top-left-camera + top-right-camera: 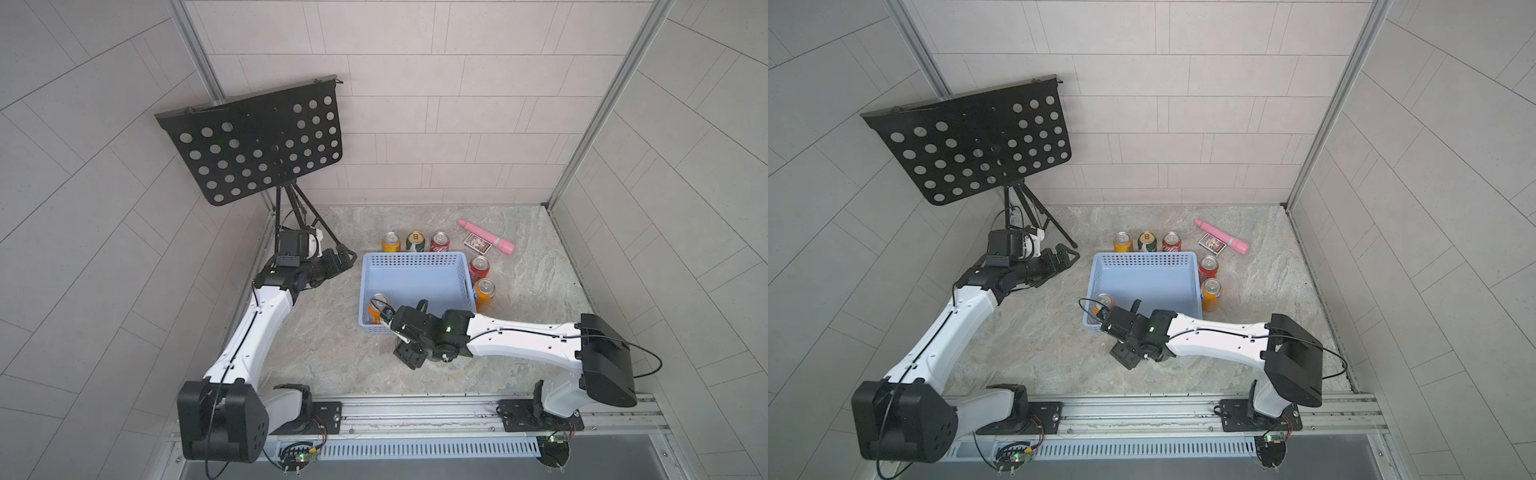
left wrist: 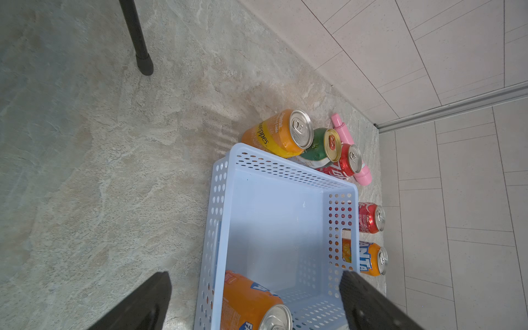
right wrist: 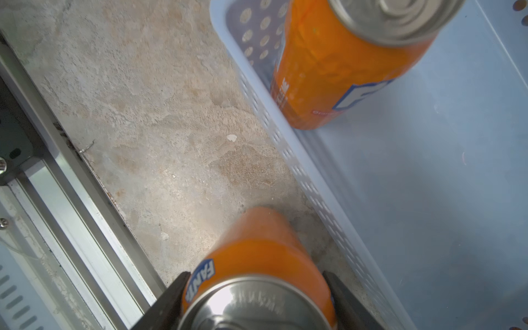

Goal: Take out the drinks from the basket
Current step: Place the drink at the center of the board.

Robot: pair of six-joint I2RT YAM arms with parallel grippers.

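An orange can [image 3: 257,257] sits pinched in the right tool [image 3: 254,288], just outside the basket [image 1: 415,259] toward the desk's [image 1: 332,357] front edge. Five cans [image 1: 391,242] stand on the desk and one last can [image 1: 377,307] waits inside. The left tool [image 2: 255,283] is spread and empty.

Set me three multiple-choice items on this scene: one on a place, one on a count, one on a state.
1. The pink tube lies: A inside the basket; B beside the card box; C under the basket.
2. Cans in the row behind the basket: A one; B two; C three.
3. The right claw is: A shut on an orange can; B open; C shut on the tube.
B: tube and box lie together on the table. C: orange, green, red stand there. A: its fingers press that can's sides.
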